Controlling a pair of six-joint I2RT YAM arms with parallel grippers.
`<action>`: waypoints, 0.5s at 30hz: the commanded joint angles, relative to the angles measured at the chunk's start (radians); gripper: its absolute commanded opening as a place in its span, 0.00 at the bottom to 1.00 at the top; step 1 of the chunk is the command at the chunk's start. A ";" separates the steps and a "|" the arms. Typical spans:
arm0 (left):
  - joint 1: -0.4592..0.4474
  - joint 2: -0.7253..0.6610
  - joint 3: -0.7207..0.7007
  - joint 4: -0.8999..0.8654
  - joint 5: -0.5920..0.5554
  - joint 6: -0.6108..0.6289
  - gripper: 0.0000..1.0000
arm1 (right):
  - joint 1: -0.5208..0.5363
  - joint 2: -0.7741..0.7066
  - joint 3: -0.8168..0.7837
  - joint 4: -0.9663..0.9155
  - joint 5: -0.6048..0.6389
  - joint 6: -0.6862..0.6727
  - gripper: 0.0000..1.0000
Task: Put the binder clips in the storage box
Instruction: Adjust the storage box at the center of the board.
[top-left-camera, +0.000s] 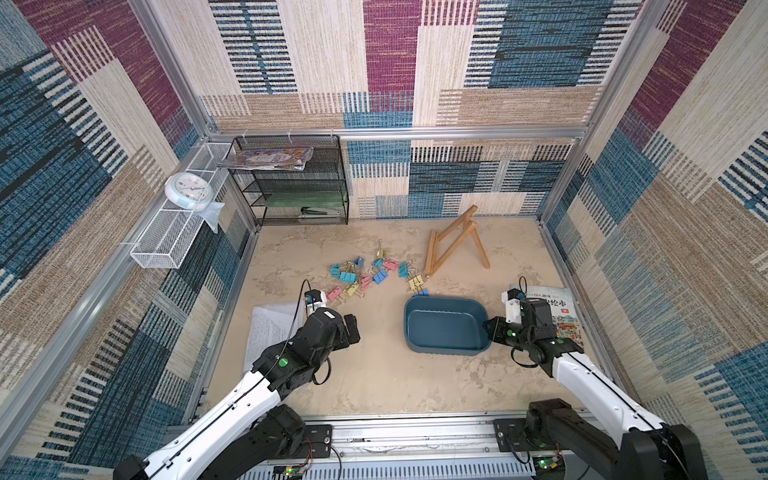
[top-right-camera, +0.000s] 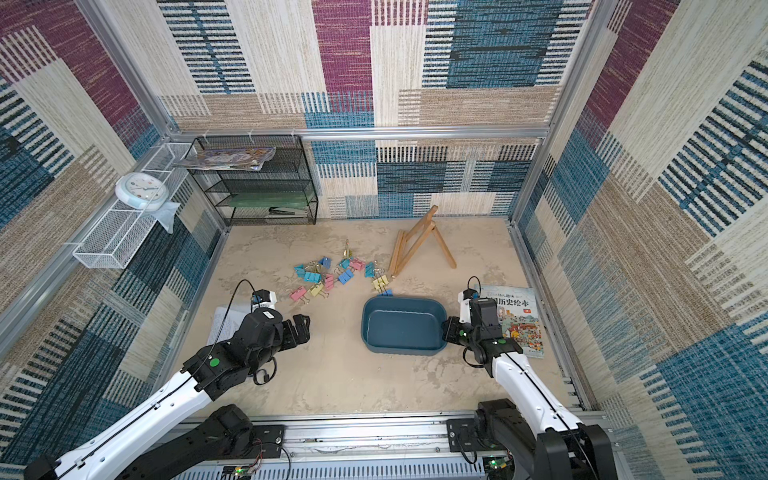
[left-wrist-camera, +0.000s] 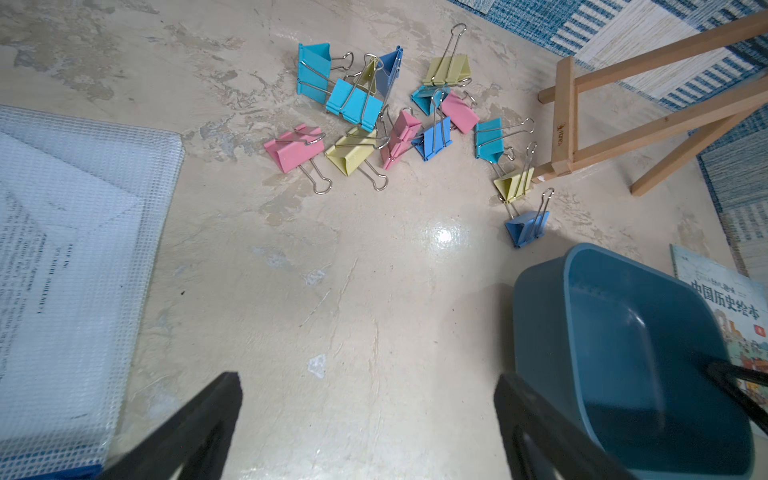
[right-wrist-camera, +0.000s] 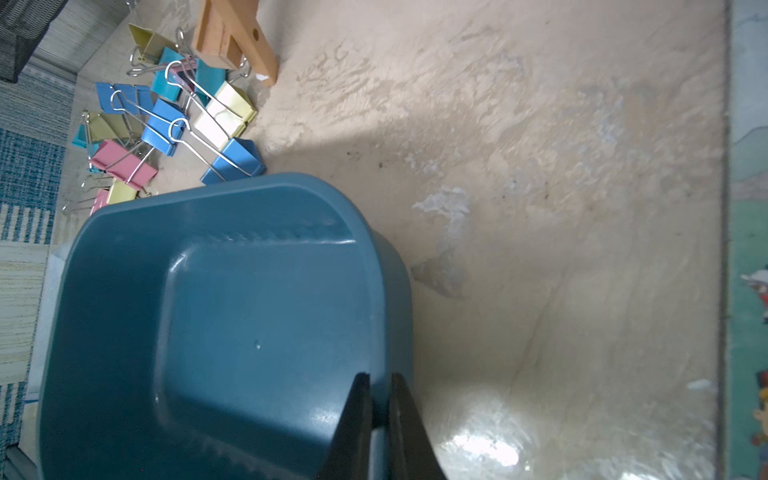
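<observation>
Several pastel binder clips (top-left-camera: 365, 274) (top-right-camera: 332, 276) lie loose on the beige floor beyond the dark teal storage box (top-left-camera: 444, 328) (top-right-camera: 403, 328), which holds nothing. One blue clip (left-wrist-camera: 525, 226) rests close to the box's far rim. My right gripper (top-left-camera: 490, 328) (right-wrist-camera: 377, 376) is shut on the box's right wall (right-wrist-camera: 386, 316), one finger inside and one outside. My left gripper (top-left-camera: 352, 328) (left-wrist-camera: 369, 380) hangs open over bare floor, left of the box (left-wrist-camera: 623, 332) and nearer than the clips (left-wrist-camera: 395, 124), with nothing between its fingers.
A wooden easel (top-left-camera: 453, 245) stands just right of the clips. A picture book (top-left-camera: 561, 307) lies right of the box, and a mesh pouch with papers (top-left-camera: 270, 328) lies under the left arm. A black mesh rack (top-left-camera: 291, 183) and a white wire basket (top-left-camera: 174, 232) are at the back left.
</observation>
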 joint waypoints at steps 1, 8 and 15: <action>0.001 0.001 0.006 -0.020 -0.038 0.003 0.99 | 0.043 -0.033 0.006 -0.025 0.026 0.063 0.06; 0.002 0.014 0.000 0.000 -0.032 -0.001 0.99 | 0.232 -0.055 0.001 -0.032 0.131 0.215 0.03; 0.001 0.018 -0.006 0.007 -0.033 0.002 0.99 | 0.412 0.036 0.041 -0.011 0.272 0.326 0.01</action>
